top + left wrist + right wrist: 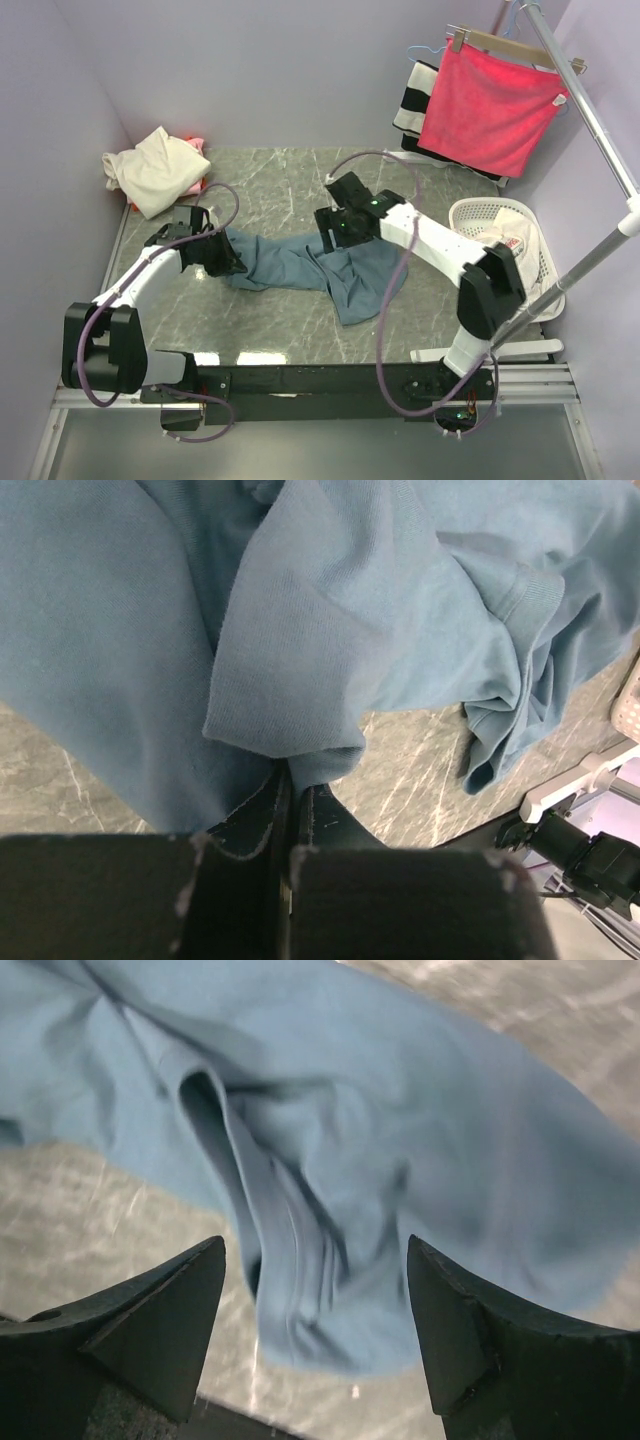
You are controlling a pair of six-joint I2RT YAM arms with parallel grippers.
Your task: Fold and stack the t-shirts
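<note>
Blue shirt (pixel 310 265): crumpled, mid surface (pixel 270 190), strung between both arms.
Left hand (pixel 290 780): pinched shut on shirt edge, toward left edge.
Right hand (pixel 315 1250): spread wide, hovering over bunched fold, gripping nothing.
Cream shirt (pixel 155 170): heaped, far left corner.
Step, judged: spreading flat.
Advice: right hand take single layer at opposite hem, pull away from left until wrinkles clear, then fold.

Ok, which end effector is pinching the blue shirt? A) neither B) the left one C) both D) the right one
B: the left end effector is shut on a fold of the blue shirt, while the right end effector is open, its fingers wide apart.
</note>
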